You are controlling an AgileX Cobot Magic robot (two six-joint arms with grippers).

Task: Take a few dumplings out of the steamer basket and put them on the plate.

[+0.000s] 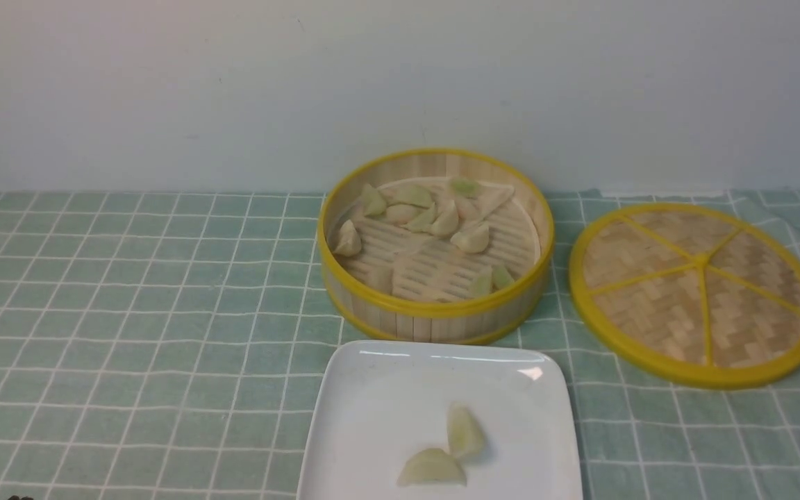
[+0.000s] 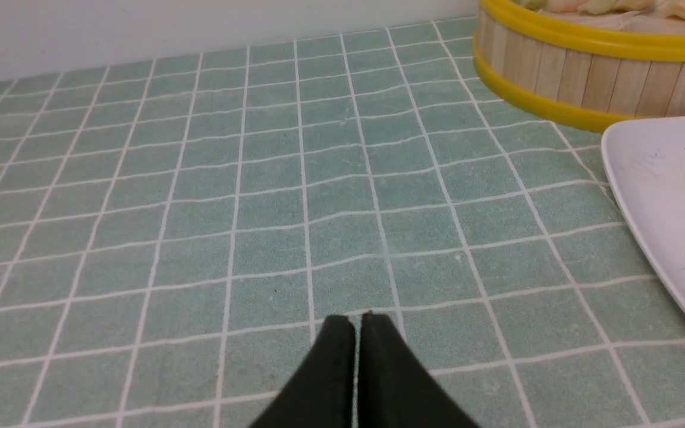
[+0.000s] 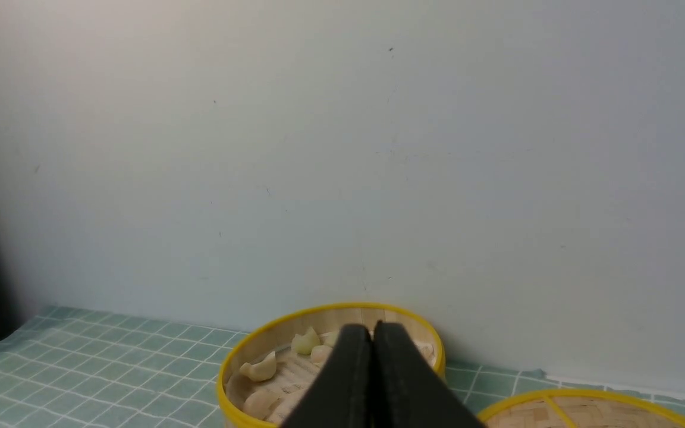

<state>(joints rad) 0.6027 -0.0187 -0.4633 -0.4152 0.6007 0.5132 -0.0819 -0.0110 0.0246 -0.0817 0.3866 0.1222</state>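
The left pincer (image 2: 357, 324) hangs over bare checked cloth (image 1: 129, 292) — jaws pressed together, holding nothing. Mid-table, the steamer basket (image 1: 435, 316) holds most dumplings (image 1: 442, 222); two lie on the plate (image 1: 372, 417) just before it. The lid (image 1: 695, 292) lies to the right. The right pincer (image 3: 372, 333) is closed too — empty.

The steamer basket (image 1: 435, 316) has a pale slatted wooden wall with smooth, glossy yellow rims. The lid (image 1: 696, 292), at its three o'clock, is matt woven bamboo with glossy yellow spokes. The plate (image 1: 372, 417) looks glossy white and smooth. The dumplings (image 1: 442, 455) shine softly. The checked tablecloth (image 1: 129, 312) is matt, textured fabric.
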